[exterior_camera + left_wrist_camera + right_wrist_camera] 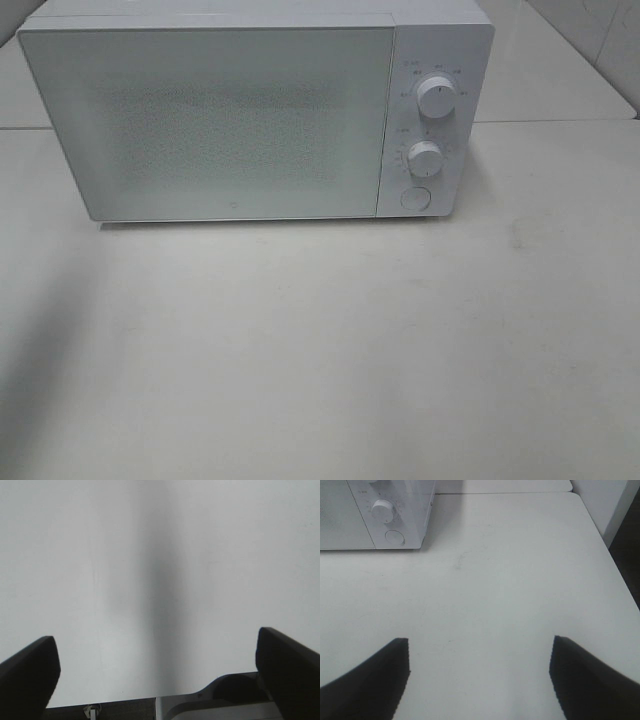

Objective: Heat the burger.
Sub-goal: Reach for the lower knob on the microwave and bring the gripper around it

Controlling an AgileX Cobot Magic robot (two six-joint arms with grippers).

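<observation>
Nearest, the left gripper (156, 640) stands spread wide, its two dark fingers (30, 675) far apart with nothing between them. Its wrist view shows a plain white surface (75, 555) crossed by a soft grey shadow band (160, 605), with a dark gap and a dark, curved object beyond its edge. Whether that surface is the worktop cannot be told. The right gripper (480, 644) is likewise spread, with its dark fingers (580, 680) apart and gripping nothing. It hangs above bare white worktop (510, 580) on the right-hand side, closer to the front edge than to the back. In that view the worktop's right edge runs along dark floor (631, 575). Neither gripper shows in the exterior high view. There the front and middle of the worktop (320, 350) lie bare, with a faint shadow (40, 330) near the left edge. Farther back, at the rear of the worktop, stands a white microwave (255, 115), upright and facing the front edge, its speckled door (200, 130) closed flush. Its control panel (435, 130) is at its right end, carrying an upper knob (436, 97), a lower knob (426, 159) just beneath it and a round button (415, 198) at the bottom. The right wrist view catches that same end of the microwave (370, 515), with the lower knob and the button facing the bare worktop. Behind the microwave a seam (560, 121) crosses the white surface, and pale wall tiles (600, 40) rise beyond the far right corner. The burger shows in none of the views, and the closed door lets nothing be seen through it, so its place cannot be told.
</observation>
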